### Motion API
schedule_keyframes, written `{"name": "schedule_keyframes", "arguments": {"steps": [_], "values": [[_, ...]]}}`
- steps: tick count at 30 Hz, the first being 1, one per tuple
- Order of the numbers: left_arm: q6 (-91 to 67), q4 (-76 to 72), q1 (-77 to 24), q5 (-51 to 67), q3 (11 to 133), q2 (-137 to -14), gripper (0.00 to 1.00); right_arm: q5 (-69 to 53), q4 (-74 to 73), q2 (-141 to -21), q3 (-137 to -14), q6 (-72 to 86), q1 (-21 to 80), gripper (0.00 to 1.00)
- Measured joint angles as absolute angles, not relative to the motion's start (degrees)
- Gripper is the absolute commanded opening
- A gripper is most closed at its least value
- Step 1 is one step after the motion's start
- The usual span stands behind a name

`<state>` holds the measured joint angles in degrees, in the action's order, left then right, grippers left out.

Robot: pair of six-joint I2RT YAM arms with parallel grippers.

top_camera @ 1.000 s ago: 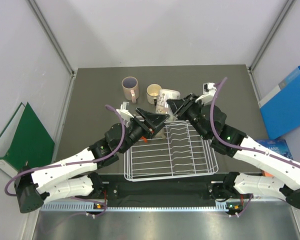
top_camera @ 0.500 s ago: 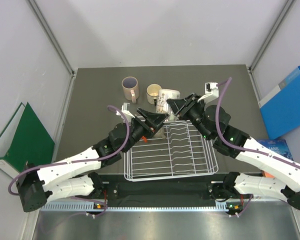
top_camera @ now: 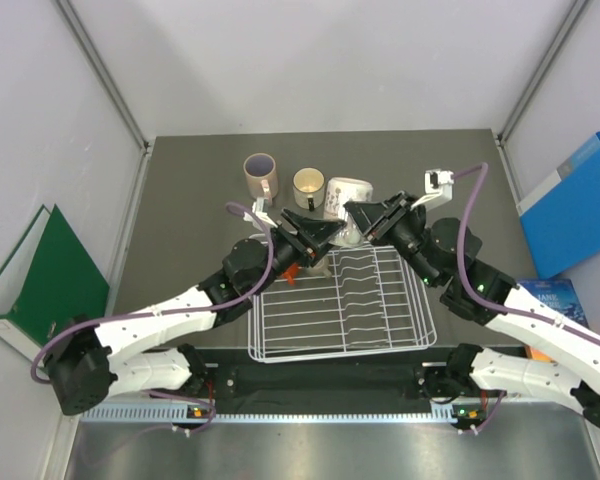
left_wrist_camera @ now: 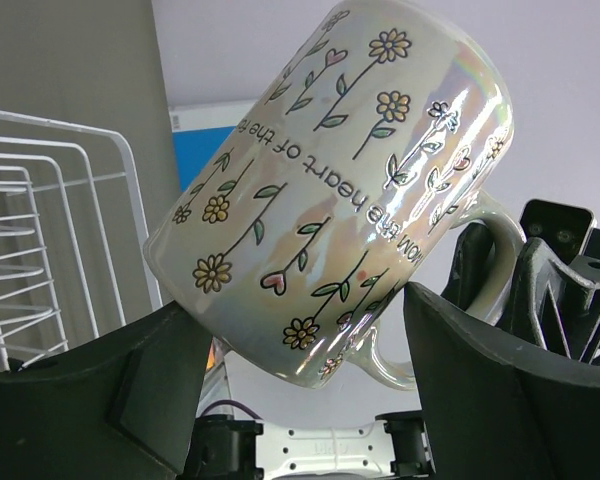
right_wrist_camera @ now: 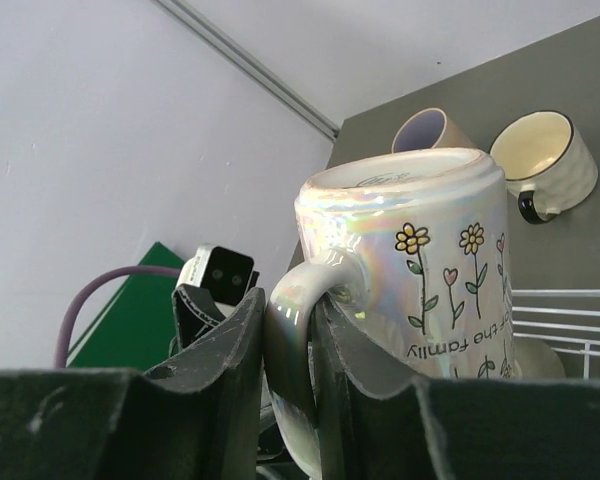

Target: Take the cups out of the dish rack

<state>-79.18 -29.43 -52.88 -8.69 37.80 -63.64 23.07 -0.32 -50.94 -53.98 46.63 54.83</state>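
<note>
My right gripper (top_camera: 367,216) is shut on the handle of an iridescent white mug with a flower print (top_camera: 346,191), held tilted above the far edge of the white wire dish rack (top_camera: 310,325). The right wrist view shows the handle (right_wrist_camera: 285,330) pinched between the fingers, mug base up. My left gripper (top_camera: 320,233) is open, its fingers either side of the mug body (left_wrist_camera: 350,170). A pinkish mug with a purple inside (top_camera: 260,172) and a cream mug (top_camera: 307,184) stand on the table behind. A red-orange bit (top_camera: 293,275) shows under my left arm. The small tan cup is partly hidden.
A green folder (top_camera: 50,275) lies left of the table. A blue folder (top_camera: 575,205) and a blue booklet (top_camera: 550,298) lie on the right. Grey walls enclose the table on three sides.
Both grippers and the flowered mug have moved slightly to the right, still above the rack's far edge. The right arm has stretched out no farther.
</note>
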Motion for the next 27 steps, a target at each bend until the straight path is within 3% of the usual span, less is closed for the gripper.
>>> {"name": "schedule_keyframes", "arguments": {"steps": [6, 16, 27], "values": [[-79.53, -32.34, -52.47, -6.96, 37.80, -65.06, 0.76, 22.59, -0.49, -50.17, -53.89, 46.46, 54.59, 0.00], [-79.33, -36.38, -49.76, -3.09, 37.80, -66.54, 0.58, 22.06, -0.86, -45.21, -49.30, 47.13, 54.54, 0.00], [-79.77, -43.55, -47.68, -0.30, 38.50, -73.01, 0.60, 19.75, -2.63, -42.00, -43.40, 48.53, 54.19, 0.00]]}}
